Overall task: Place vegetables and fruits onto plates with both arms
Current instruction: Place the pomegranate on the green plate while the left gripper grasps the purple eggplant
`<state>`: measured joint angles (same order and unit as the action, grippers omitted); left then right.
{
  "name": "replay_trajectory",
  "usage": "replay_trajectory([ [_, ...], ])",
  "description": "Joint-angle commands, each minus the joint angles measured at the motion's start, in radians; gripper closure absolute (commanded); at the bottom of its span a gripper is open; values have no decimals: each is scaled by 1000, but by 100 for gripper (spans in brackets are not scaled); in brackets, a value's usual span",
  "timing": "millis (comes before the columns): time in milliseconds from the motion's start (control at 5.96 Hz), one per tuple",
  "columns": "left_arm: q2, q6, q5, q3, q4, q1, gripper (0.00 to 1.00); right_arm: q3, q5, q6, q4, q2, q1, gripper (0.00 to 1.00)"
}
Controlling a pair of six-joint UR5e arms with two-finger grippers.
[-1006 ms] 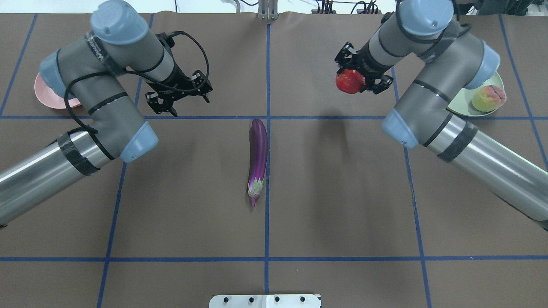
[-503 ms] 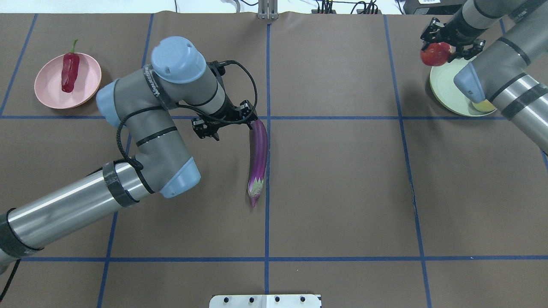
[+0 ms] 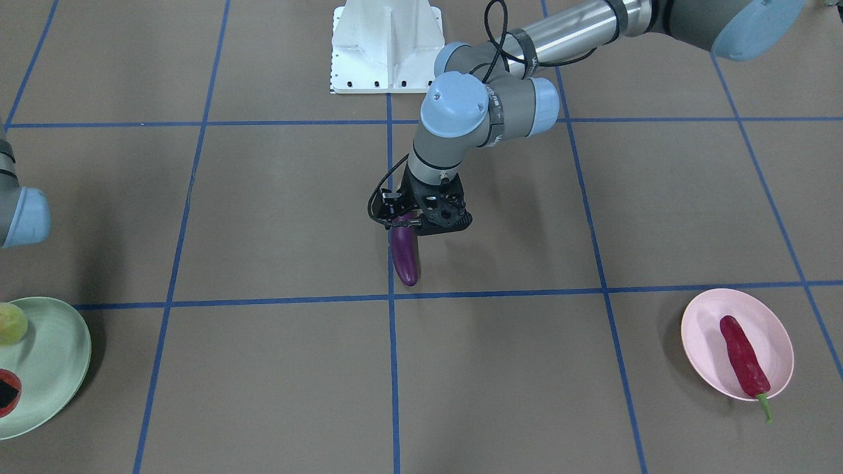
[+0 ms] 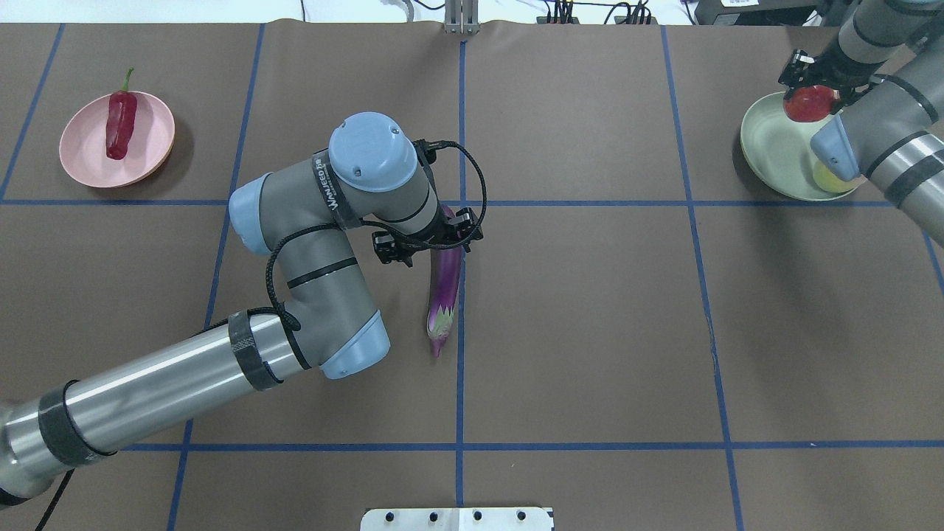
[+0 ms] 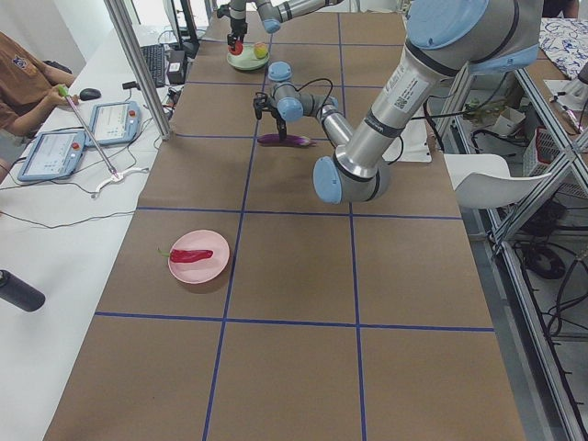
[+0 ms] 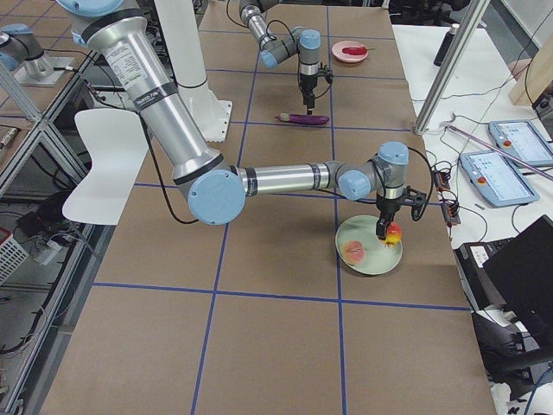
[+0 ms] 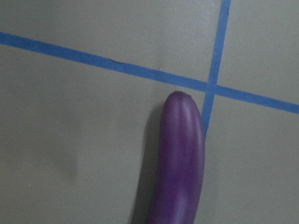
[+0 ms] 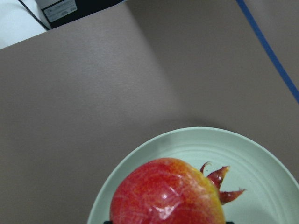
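Note:
The purple eggplant [image 4: 445, 295] lies on the brown table at the centre, also in the left wrist view [image 7: 180, 163]. My left gripper [image 4: 428, 247] hangs open over its far, rounded end, fingers on either side. The red chili pepper [image 4: 120, 124] lies on the pink plate [image 4: 151, 140] at far left. My right gripper [image 4: 809, 103] is shut on the red-orange fruit [image 8: 166, 193] and holds it over the mint green plate [image 4: 767, 147]. I cannot tell if the fruit touches the plate. The peach [image 3: 10, 322] sits on that plate, mostly hidden by the arm in the overhead view.
Blue tape lines divide the brown table into squares. The white base block [image 3: 385, 46] stands at the robot's edge. A side table with tablets [image 5: 110, 119] and a seated operator [image 5: 23, 78] runs along the far side.
My left gripper has moved right from beside the eggplant's far end to over it. My right gripper has carried the red-orange fruit further right, over the green plate.

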<state>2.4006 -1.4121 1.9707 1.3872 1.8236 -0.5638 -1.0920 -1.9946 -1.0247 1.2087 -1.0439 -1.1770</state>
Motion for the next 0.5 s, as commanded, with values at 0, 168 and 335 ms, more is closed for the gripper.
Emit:
replay_trajectory([
  [0, 34, 51, -3, -51, -1, 13, 1, 14, 7, 44, -59, -34, -1, 0],
  [168, 43, 121, -3, -72, -3, 13, 1, 6, 5, 61, -61, -33, -1, 0],
  [335, 52, 219, -3, -73, -62, 13, 2, -17, 5, 64, -60, -36, -1, 0],
])
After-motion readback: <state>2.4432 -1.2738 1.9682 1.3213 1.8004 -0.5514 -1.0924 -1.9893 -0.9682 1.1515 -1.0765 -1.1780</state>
